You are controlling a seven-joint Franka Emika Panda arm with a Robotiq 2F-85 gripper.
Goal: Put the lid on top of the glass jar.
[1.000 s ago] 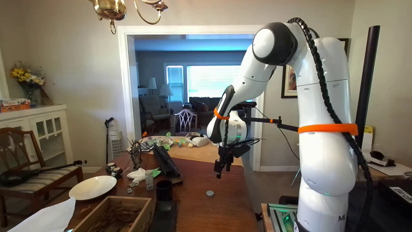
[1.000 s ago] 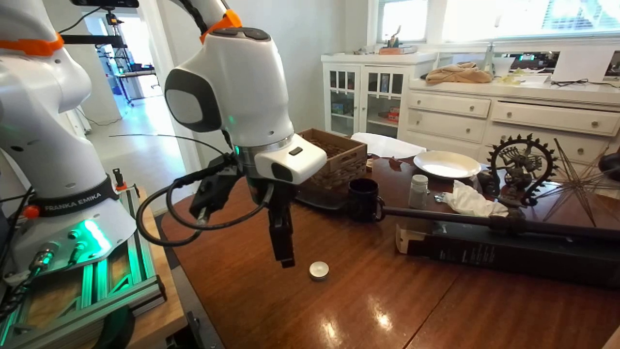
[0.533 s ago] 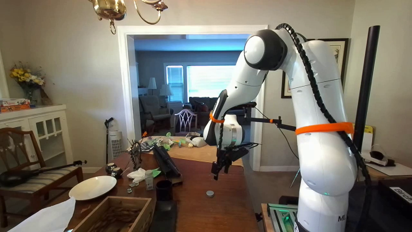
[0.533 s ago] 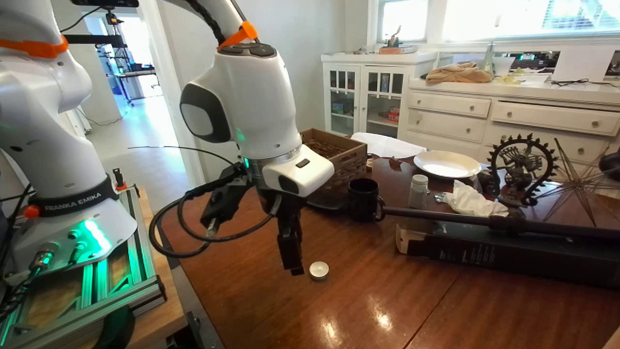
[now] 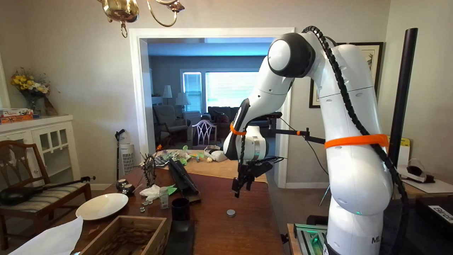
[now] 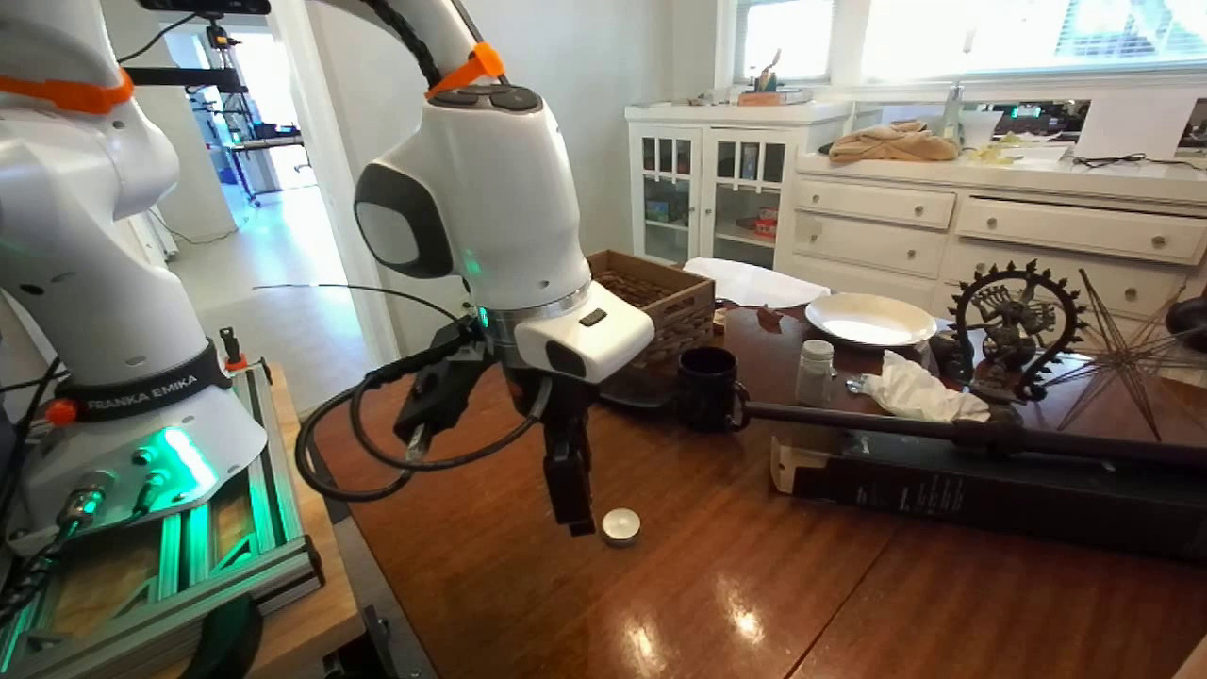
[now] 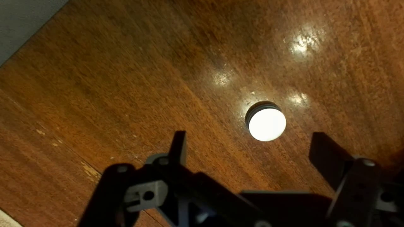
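Lid (image 7: 267, 125) on wooden table (image 7: 135, 85), near and below spread pincer (image 7: 248, 142)

a home's dining room. the wooden table (image 5: 223, 235) has a brass chandelier (image 5: 120, 10) higher up and a striped-seat chair (image 5: 49, 196) and white cabinet (image 5: 53, 147) to one side. beyond the table, a wide doorway (image 5: 212, 32) frames an armchair (image 5: 170, 117) and lamps (image 5: 167, 92).

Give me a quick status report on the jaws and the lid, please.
Jaws open, empty, above the wooden tabletop. Lid lying on it, not gripped. No obstruction visible between jaws and lid in wrist view.
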